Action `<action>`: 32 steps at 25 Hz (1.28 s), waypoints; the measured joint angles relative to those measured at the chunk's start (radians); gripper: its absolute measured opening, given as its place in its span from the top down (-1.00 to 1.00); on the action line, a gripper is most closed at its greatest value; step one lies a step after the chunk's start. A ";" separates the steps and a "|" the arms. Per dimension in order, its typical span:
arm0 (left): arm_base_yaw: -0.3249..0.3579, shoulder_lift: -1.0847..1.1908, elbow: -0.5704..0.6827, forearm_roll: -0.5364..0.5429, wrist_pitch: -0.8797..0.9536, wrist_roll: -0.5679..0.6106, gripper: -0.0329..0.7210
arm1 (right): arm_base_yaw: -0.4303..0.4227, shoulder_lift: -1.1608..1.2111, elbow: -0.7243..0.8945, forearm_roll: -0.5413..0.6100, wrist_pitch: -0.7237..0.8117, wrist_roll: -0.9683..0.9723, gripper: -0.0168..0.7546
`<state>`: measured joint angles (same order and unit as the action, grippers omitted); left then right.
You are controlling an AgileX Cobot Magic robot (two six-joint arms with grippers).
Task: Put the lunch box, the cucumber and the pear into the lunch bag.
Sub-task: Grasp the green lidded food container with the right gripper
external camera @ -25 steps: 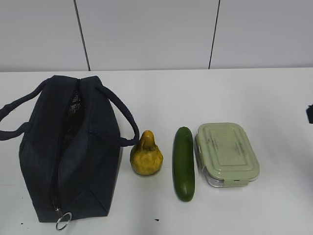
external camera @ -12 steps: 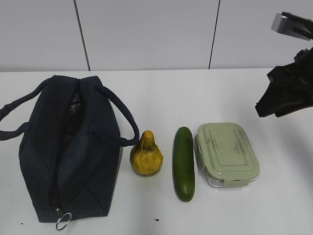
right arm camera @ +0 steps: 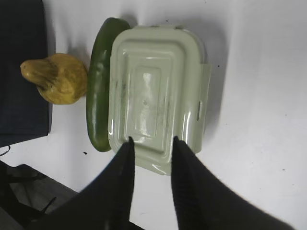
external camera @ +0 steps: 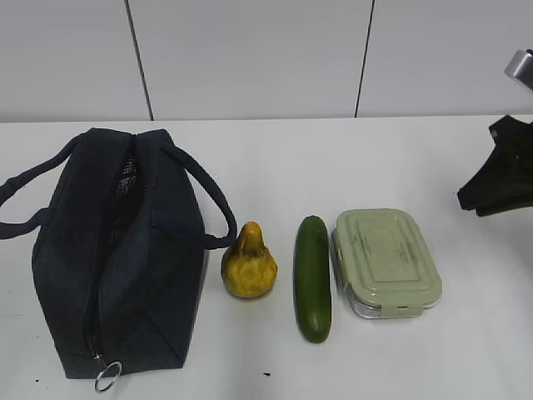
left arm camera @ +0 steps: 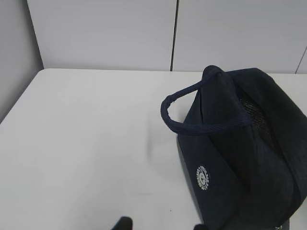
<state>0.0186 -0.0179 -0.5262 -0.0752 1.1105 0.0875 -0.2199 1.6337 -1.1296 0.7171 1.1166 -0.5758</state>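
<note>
Overhead, our right jaws (right arm camera: 151,143) gape above the lunch box (right arm camera: 156,91); our left jaws (left arm camera: 160,224) seem parted, though visible only in the left wrist view.

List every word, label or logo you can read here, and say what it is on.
Round white logo on the side of the bag: lettering around its rim too small to read.
Lunch box lid: no print visible.
Cucumber, pear, table: no text.
</note>
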 joint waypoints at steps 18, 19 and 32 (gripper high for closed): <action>0.000 0.000 0.000 0.000 0.000 0.000 0.26 | -0.002 0.001 0.173 0.053 -0.076 -0.170 0.39; 0.000 0.000 0.000 0.000 0.000 0.000 0.26 | -0.002 0.001 0.173 0.053 -0.076 -0.170 0.39; 0.000 0.000 0.000 0.000 0.000 0.000 0.26 | -0.002 0.001 0.175 0.100 -0.057 -0.243 -0.48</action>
<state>0.0186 -0.0179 -0.5262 -0.0752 1.1105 0.0875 -0.2221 1.6352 -0.9551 0.8167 1.0600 -0.8192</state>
